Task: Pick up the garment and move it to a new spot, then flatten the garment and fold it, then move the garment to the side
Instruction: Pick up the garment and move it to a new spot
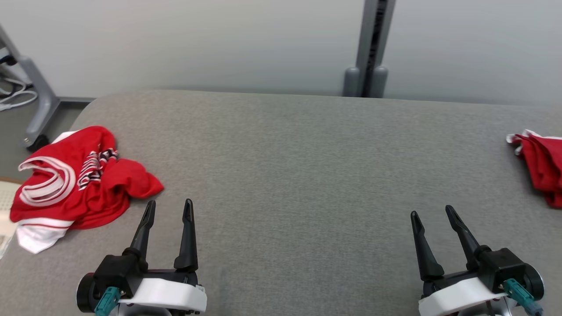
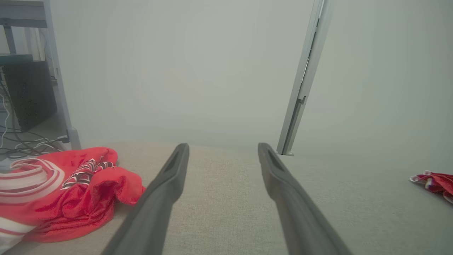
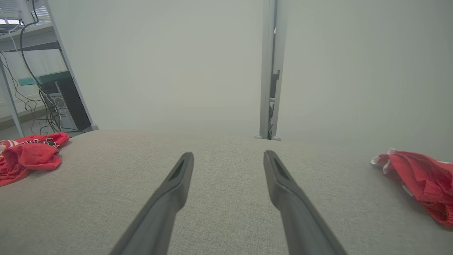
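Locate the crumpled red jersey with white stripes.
The jersey lies at the left edge of the grey table in the head view, just left of the left gripper.

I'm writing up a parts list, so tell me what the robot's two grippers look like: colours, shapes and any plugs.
The left gripper and right gripper match: each has two long, tapering matte-black fingers with slotted tips, a blocky black base and a glossy white wrist shell. A teal plug sticks out at each wrist's outer side.

Left pincer (image 1: pixel 170 202), right pincer (image 1: pixel 431 210), both agape
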